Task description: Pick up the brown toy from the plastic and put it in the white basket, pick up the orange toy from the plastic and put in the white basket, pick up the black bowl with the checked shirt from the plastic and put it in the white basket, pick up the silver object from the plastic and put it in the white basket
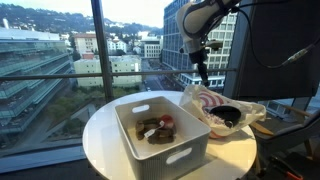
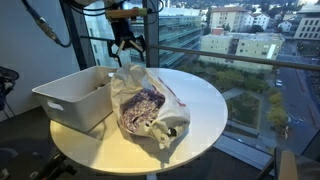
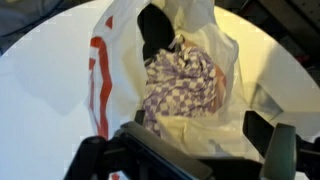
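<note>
Table (image 1: 100, 140) with 2 toys (image 1: 155, 128) already in the white basket (image 1: 165, 160)
White basket sits at 9 o'clock; plastic bag (image 1: 200, 100) at 3 o'clock holds the checked shirt (image 3: 185, 85) and black bowl (image 3: 155, 35); claw (image 1: 203, 72) hovers above it, spread wide, gripping nothing.

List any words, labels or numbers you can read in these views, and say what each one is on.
No text can be read in any view.
Red print on the plastic bag: too blurred to read.
White basket: no markings visible.
Checked shirt: pattern only, no lettering.
</note>
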You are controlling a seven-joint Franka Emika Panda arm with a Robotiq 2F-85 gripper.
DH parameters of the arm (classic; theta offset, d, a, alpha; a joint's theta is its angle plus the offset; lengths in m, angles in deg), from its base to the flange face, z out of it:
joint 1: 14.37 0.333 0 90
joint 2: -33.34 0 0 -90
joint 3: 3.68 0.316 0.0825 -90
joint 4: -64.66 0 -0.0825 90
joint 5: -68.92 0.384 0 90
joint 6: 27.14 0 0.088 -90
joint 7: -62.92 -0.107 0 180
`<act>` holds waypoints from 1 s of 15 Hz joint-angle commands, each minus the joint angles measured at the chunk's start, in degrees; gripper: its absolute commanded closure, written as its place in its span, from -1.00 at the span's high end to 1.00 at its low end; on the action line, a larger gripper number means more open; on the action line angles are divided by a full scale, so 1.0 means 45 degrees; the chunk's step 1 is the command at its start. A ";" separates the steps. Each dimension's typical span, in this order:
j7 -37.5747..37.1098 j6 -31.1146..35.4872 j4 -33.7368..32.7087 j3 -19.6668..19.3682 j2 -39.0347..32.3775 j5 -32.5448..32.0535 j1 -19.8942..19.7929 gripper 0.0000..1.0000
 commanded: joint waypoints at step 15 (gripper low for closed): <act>0.0821 -0.0224 0.0224 -0.0908 -0.3467 0.2391 -0.1843 1.00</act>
